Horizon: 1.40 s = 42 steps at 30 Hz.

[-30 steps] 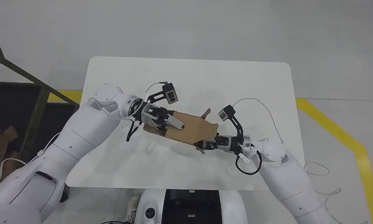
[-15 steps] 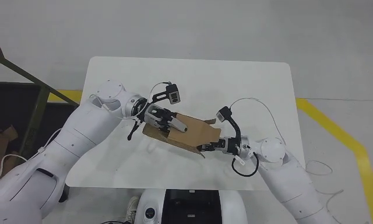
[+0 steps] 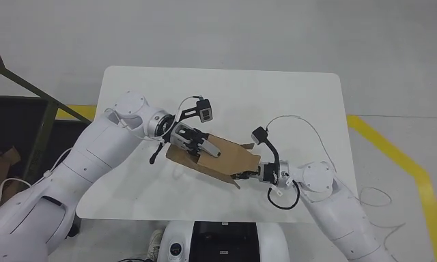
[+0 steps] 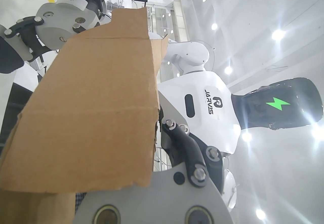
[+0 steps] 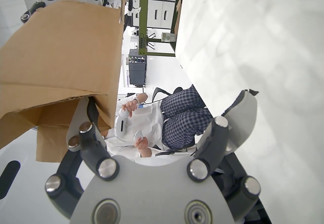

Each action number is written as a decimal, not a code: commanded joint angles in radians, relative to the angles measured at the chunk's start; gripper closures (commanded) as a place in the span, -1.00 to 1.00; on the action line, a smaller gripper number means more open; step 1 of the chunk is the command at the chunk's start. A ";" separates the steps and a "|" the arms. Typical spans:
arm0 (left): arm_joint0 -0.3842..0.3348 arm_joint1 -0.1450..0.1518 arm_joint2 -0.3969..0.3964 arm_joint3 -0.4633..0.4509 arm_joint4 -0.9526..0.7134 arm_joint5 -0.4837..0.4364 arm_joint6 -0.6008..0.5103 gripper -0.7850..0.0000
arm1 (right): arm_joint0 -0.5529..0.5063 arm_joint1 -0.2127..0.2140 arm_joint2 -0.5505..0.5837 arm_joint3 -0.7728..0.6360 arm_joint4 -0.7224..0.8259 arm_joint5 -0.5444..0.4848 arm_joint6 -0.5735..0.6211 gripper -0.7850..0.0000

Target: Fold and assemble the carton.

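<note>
Off the desk (image 3: 287, 98) at 9 o'clock, a dark green frame (image 3: 31, 91) above a dark patch, with a short yellow stripe (image 3: 80, 112) beside it; past the desk's edge in the right wrist view, white cabinets (image 5: 158, 13) behind that frame. All around, pale grey floor (image 3: 218, 30). Desk top white and matt, with rounded corners. Near its middle, a shade toward 6 o'clock, the brown carton (image 3: 229, 159), only partly opened, long axis running from 10 to 4 o'clock, held up between both arms and clear of the surface. At its 10 o'clock end, the left claw (image 3: 198, 144), clenched on the carton's wall, one white finger lying across the top panel. At its 4 o'clock end, the right claw (image 3: 244, 173), released and spread wide: one finger (image 5: 77, 123) tucked under a loose flap (image 5: 105, 108) at the open end, the other out in the open, well above the white desk, apart from the cardboard. At 3 o'clock of the carton, a white cable (image 3: 300, 122) looping over the right arm. Farther out, from 3 toward 4 o'clock, a broad yellow stripe (image 3: 386, 142) on the floor. Overhead in the left wrist view, a high white ceiling dotted with bright round lamps (image 4: 277, 35).
</note>
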<state>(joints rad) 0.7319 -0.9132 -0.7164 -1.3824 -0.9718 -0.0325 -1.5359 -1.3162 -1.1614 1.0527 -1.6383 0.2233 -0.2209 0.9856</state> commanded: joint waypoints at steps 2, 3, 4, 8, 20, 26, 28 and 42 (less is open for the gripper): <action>0.005 0.002 -0.003 0.004 -0.006 -0.005 0.000 1.00 | 0.001 -0.001 -0.007 -0.002 -0.001 -0.010 -0.011 -1.00; 0.008 0.004 -0.006 0.009 -0.010 -0.007 0.000 1.00 | 0.000 -0.001 -0.003 -0.002 0.003 -0.018 -0.023 -1.00; 0.010 0.005 -0.009 0.012 -0.014 -0.009 0.000 1.00 | -0.003 0.000 0.002 -0.002 0.014 -0.028 -0.036 -1.00; 0.020 0.013 -0.024 0.019 -0.029 -0.014 0.000 1.00 | -0.022 0.005 0.037 -0.004 0.051 -0.081 -0.056 -1.00; 0.062 0.034 -0.038 0.003 -0.088 -0.007 0.000 1.00 | -0.069 0.015 0.135 0.006 0.196 -0.268 -0.110 -1.00; 0.077 0.041 -0.028 -0.006 -0.099 -0.004 0.000 1.00 | -0.054 0.006 0.141 0.041 0.325 -0.361 -0.137 -1.00; 0.082 0.042 -0.022 -0.011 -0.101 -0.004 0.000 1.00 | -0.039 0.002 0.129 0.056 0.366 -0.379 -0.125 -1.00; 0.072 0.036 0.003 0.029 -0.124 -0.011 0.000 1.00 | 0.025 -0.016 0.081 0.117 0.555 -0.460 0.027 -1.00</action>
<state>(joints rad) 0.8073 -0.8752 -0.7178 -1.3627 -1.0910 -0.0443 -1.5359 -1.2910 -1.1771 1.1327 -1.5219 0.7660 -0.6787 0.9997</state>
